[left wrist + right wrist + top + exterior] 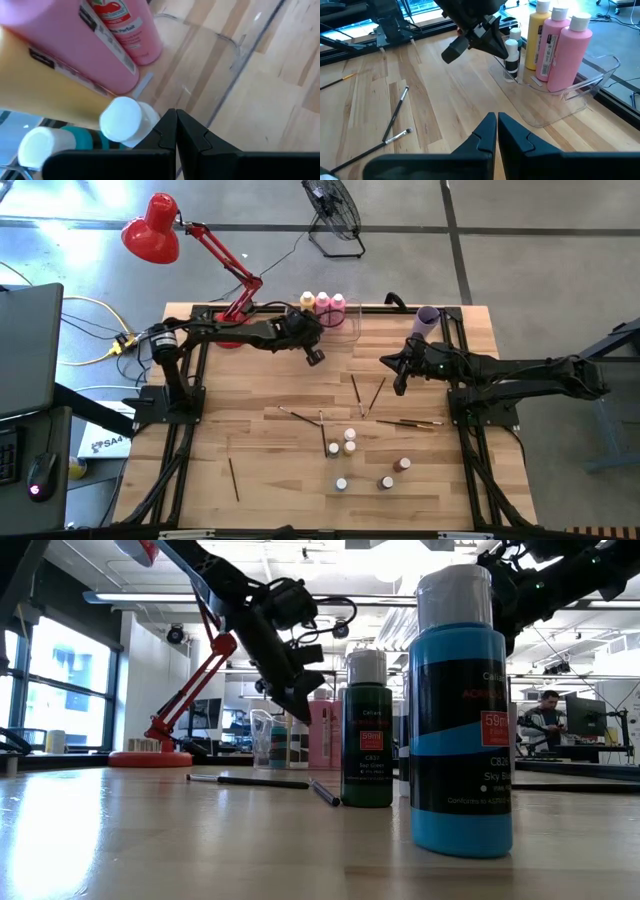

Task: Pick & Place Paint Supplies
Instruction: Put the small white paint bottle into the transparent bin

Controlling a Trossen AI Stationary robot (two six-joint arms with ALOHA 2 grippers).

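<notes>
From above: three tall bottles [322, 302] standing in the bin [352, 320] at the far edge of the worktop [260, 440], put there to keep them together. Left gripper [318, 332] right at the bin. Right gripper [400, 370] waiting near the cup [427, 320], away from the bin so as not to bump. Six tiny bottles [348, 448] and loose brushes [355, 395] out in the middle, not yet picked up.

From worktop height: a blue bottle [460, 710] and a green bottle [367, 730] close up, both upright. A brush [265, 781] lying flat behind them. Left gripper [290, 675] hanging over the far bin [262, 735].

From the left wrist: fingers [190, 135] pressed tight together, holding nothing. Just past them a white cap [120, 118] and a teal bottle [80, 140], beside the pink bottle [125, 30] and yellow bottle [40, 85]. Probably inside the bin, though hard to tell this close.

From the right wrist: fingers [512, 135] squeezed together too, with nothing between them. Ahead, the left gripper [495, 42] tipped toward a tiny bottle [511, 55] standing in the bin [590, 80], next to the tall ones [552, 50]. Three brushes [395, 112] flat on the wood. Best guess: two tiny bottles dropped off, plenty more to fetch.
</notes>
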